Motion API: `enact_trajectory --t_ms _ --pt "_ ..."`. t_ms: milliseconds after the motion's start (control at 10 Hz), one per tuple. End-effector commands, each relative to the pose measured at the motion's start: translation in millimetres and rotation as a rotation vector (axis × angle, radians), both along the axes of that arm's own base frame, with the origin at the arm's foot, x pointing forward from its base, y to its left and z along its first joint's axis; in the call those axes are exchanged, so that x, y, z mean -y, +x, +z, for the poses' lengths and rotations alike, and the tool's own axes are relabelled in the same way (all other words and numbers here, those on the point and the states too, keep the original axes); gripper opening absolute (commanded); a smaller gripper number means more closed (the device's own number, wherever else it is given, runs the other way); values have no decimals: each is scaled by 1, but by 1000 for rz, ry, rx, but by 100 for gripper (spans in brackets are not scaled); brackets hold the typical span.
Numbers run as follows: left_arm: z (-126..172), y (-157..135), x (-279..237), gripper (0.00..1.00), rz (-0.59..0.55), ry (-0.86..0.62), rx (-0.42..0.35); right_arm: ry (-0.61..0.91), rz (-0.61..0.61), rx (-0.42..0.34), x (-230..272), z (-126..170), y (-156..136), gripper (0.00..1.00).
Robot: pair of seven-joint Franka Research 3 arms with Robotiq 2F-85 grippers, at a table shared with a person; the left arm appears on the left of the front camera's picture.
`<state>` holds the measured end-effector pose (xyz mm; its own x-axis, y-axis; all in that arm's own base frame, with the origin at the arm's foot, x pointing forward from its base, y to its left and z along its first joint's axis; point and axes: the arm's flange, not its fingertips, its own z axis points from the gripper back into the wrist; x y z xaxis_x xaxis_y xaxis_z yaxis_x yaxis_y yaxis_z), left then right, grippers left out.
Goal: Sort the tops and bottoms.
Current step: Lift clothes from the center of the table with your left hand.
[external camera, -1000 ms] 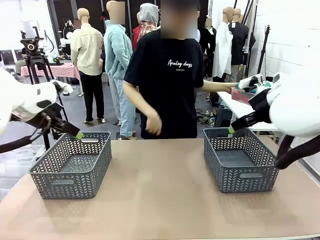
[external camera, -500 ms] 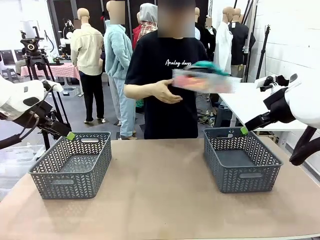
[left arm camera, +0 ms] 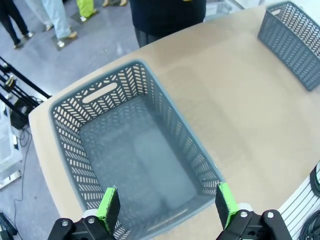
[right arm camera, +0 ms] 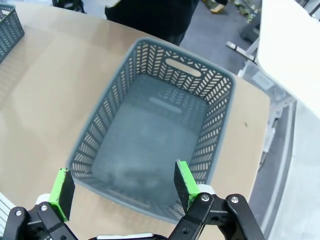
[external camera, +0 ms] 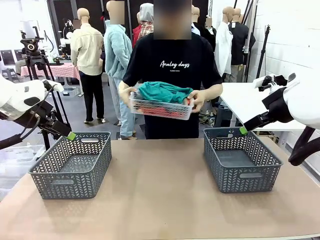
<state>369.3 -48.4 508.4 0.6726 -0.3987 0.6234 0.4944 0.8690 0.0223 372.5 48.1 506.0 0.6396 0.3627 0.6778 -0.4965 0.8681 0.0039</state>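
Across the table a person holds a white mesh basket (external camera: 161, 108) at chest height with both hands. A teal top (external camera: 162, 91) lies heaped on it, and an orange-red top (external camera: 156, 107) shows through the mesh below. Any bottoms are hidden in that pile. My left gripper (external camera: 70, 135) hangs open over the left grey basket (external camera: 70, 167); from the left wrist, the gripper (left arm camera: 166, 205) looks down into that basket (left arm camera: 100, 92). My right gripper (external camera: 243, 130) hangs open at the far right rim of the right grey basket (external camera: 240, 162), with its fingers (right arm camera: 122, 186) above that basket (right arm camera: 182, 65).
Both grey baskets hold nothing and stand on a brown tabletop (external camera: 160, 200) with bare room between them. A white side table (external camera: 245, 102) stands behind the right basket. A tripod (external camera: 32, 55) is behind my left arm.
The person fetched the white basket of clothes from the side table at the right and now holds it centred at chest height. Both grippers drew slightly outward early on, then stayed still.
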Motion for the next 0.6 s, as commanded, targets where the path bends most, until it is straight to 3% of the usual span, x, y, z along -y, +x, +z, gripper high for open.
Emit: enact_trajectory --t_ms 0,500 --pt "-1 1 -3 100 -3 -2 2 16 -1 0 0 -1 2 100" --pt "-1 1 -3 100 -3 -2 2 16 -1 0 0 -1 2 100"
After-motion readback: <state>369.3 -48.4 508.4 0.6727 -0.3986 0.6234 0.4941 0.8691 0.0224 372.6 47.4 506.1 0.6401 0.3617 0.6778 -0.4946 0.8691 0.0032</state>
